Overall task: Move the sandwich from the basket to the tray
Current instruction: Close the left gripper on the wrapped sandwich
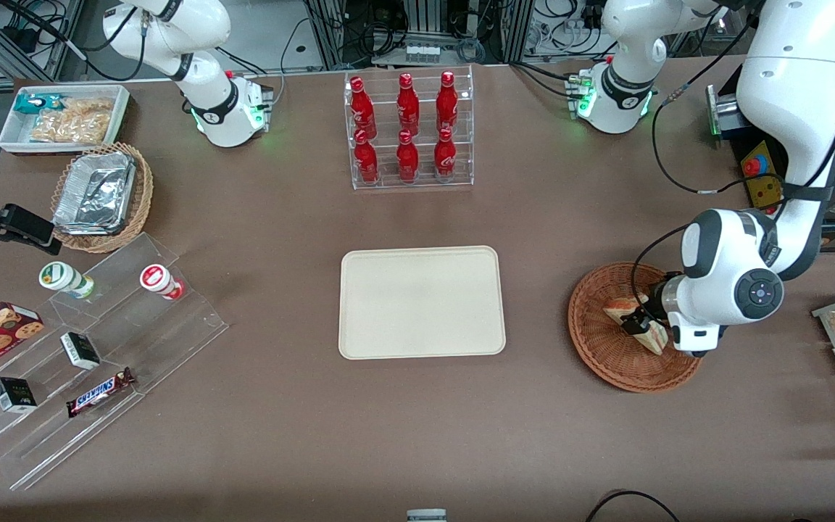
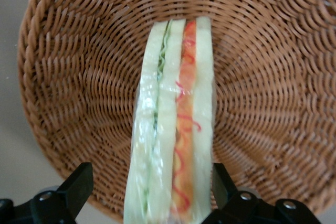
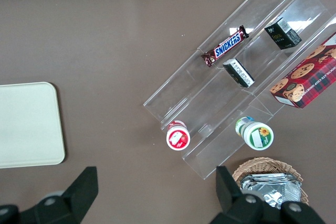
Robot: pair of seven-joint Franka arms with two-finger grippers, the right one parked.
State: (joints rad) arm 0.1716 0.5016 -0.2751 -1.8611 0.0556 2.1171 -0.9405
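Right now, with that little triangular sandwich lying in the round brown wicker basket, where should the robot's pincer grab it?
Across its flat bread faces, coming from above. The triangular sandwich stands on edge in the reddish-brown wicker basket, filling edge up, so the left gripper, open astride it, can likely squeeze both slices.

The basket (image 1: 609,341) sits toward the working arm's end of the table (image 1: 280,435), well apart from the tray (image 1: 421,302), which lies at the table's middle. The sandwich (image 1: 635,321) lies in the basket, and the gripper (image 1: 637,322) is above the basket with one finger (image 2: 79,184) on each side of the sandwich, the wider gap beside this one. The bottle rack (image 1: 410,130) stands farther from the front camera than the tray, near the table's edge by the arm bases.
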